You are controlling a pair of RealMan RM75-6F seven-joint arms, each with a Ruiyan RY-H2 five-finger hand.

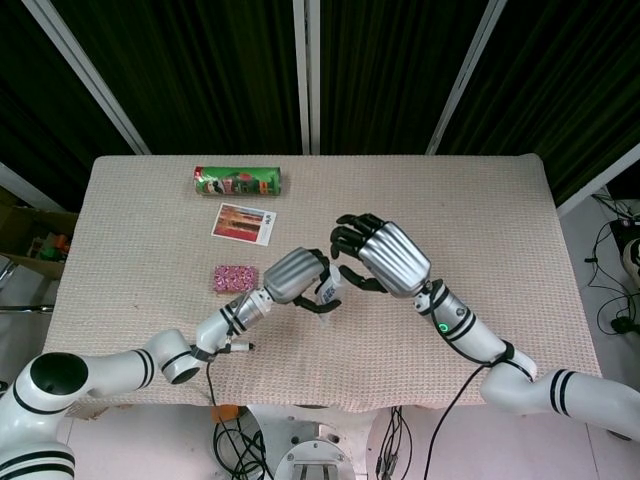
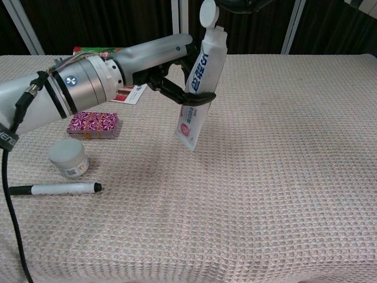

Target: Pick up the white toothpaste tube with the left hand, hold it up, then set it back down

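My left hand grips the white toothpaste tube around its middle and holds it above the table, near upright. The cap points up and the flat end hangs over the cloth. In the head view my left hand covers most of the tube. My right hand hovers just right of and above the tube with its fingers spread and nothing in them. Its dark fingertips show at the top edge of the chest view, close to the cap; I cannot tell if they touch it.
A green can lies at the back left, with a printed card in front of it. A pink patterned box, a small white jar and a marker lie under my left forearm. The table's front edge is close.
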